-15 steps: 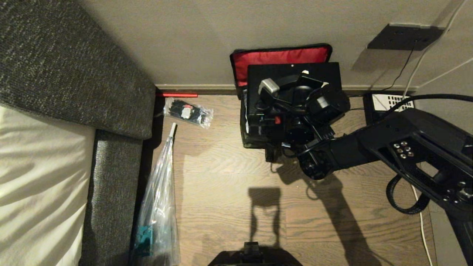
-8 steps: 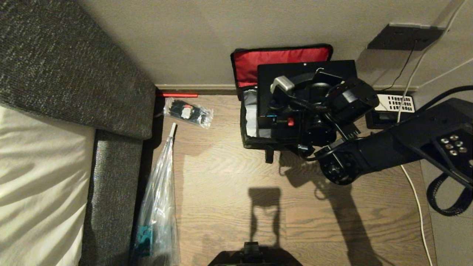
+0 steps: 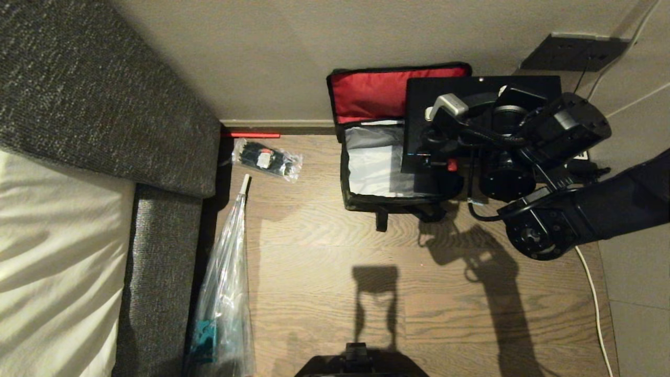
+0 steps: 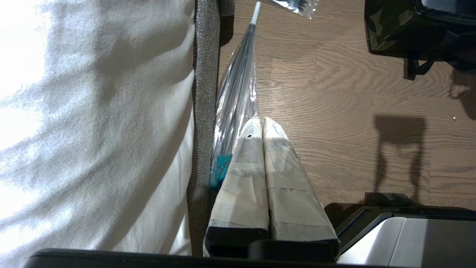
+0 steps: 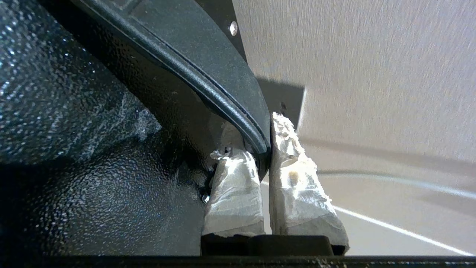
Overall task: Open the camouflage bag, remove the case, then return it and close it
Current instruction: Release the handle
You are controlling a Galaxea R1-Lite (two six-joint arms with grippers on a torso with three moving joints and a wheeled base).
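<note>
The camouflage bag point(image 3: 366, 201) stands open on the wood floor against the wall. Its red-lined lid point(image 3: 377, 94) leans on the wall and its pale grey interior point(image 3: 371, 167) is bare; a camouflage corner of the bag point(image 4: 386, 26) shows in the left wrist view. The black case point(image 3: 434, 94) hangs above the bag's right end, overlapping it. My right gripper point(image 5: 260, 134) is shut on the case's black bar handle point(image 5: 223, 85), with the pebbled case body point(image 5: 93, 149) beside it. My left gripper point(image 4: 260, 123) is shut and empty, held up high by the sofa edge.
A grey sofa point(image 3: 157, 131) with a white cushion fills the left. A clear-wrapped umbrella point(image 3: 225, 293) and a packet of black ties point(image 3: 267, 157) lie beside it. A wall plate point(image 3: 573, 52) and a white cable point(image 3: 591, 298) are on the right.
My right arm has lifted the case out of the bag and carried it to the right, uncovering the grey interior. The left arm has not moved.
</note>
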